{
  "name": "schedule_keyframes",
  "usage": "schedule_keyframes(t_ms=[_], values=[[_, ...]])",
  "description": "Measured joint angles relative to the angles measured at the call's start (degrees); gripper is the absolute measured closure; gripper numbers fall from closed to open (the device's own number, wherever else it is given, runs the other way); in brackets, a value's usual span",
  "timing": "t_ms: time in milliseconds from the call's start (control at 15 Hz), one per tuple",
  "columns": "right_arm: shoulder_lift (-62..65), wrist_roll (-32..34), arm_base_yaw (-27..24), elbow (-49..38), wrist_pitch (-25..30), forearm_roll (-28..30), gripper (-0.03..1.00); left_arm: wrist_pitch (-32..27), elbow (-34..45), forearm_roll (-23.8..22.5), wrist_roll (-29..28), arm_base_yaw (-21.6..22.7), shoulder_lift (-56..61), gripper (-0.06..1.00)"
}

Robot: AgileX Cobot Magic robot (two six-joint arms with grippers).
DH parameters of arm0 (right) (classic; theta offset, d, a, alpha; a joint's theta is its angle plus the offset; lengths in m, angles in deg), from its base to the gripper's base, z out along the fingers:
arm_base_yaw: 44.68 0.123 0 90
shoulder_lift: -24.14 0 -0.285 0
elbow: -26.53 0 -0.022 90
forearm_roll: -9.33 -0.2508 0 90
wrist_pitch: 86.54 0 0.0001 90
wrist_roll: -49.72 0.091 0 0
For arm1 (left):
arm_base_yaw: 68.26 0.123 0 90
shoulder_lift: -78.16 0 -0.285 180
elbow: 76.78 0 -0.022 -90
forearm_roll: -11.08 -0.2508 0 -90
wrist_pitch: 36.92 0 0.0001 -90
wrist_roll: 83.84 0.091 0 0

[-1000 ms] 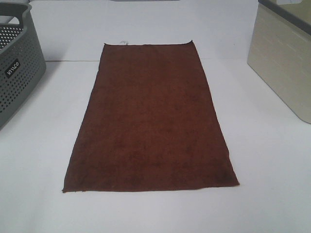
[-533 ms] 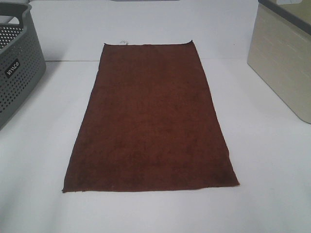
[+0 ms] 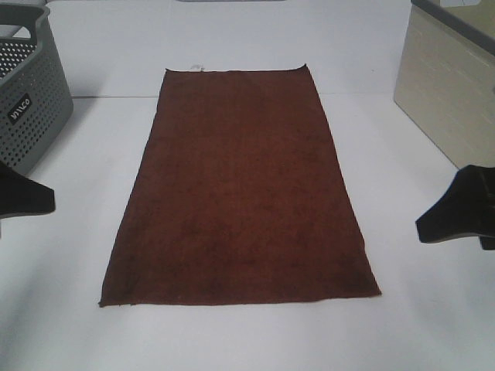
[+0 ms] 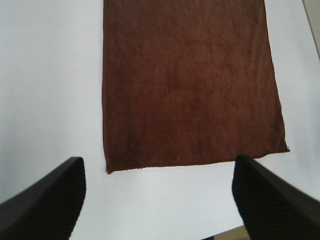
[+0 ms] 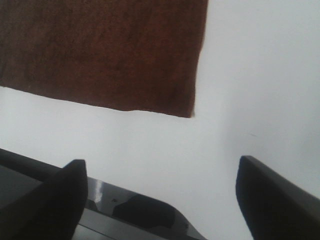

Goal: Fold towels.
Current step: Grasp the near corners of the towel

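towel [image 3: 240,185], dark reddish-brown and plain, lies spread flat in a single layer in the middle of the high view. its long sides run from the lower part of the picture toward the top. the near short edge sits in the lower middle and the far short edge in the upper middle. a small white tag [image 3: 197,68] peeks out there, close to the cloth's upper-left corner. all four corners are laid out and the surface looks smooth.

white counter [image 3: 69,325] carries it, with bare surface showing on every side of the cloth.

left fingers [image 3: 23,195] show as a dark wedge at the left edge of the high view, about level with the lower half of the towel and clear of its long side. in the left wrist view these fingers [image 4: 45,200] stand spread wide with only counter between them. one short edge of the towel, with both its corners, lies ahead of the tips, not touching.

right fingers [image 3: 460,216] enter at the right edge of the high view, also apart from the cloth. the right wrist view shows them [image 5: 275,200] spread wide too, gripping nothing, with one towel corner ahead of them.

grey perforated basket [image 3: 31,100] stands at the upper left. beige bin [image 3: 448,93] stands at the upper right, and both are well apart from the towel.
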Motion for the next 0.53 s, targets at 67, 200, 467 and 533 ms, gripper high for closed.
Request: schedule_keyframes(t_ms=[67, 200, 467, 533], values=[[-3.6, -3.1, 0.0, 0.0, -1.4, -3.4, 0.20, 0.0, 0.0, 4.6, 5.3, 0.0, -4.4, 0.18], [-8.9, -7.4, 0.0, 0.0, -3.8, -8.2, 0.20, 0.1, 0.1, 12.3, 14.3, 0.0, -10.6, 0.18], [-19.9, -17.1, 0.0, 0.1, -8.7, -16.6, 0.20, -0.5, -2.2, 28.5, 32.9, 0.0, -25.2, 0.18], [-22.4, -19.3, 0.0, 0.1, -9.4, -18.9, 0.20, -1.4, -3.3, 30.3, 35.2, 0.0, -28.3, 0.18]])
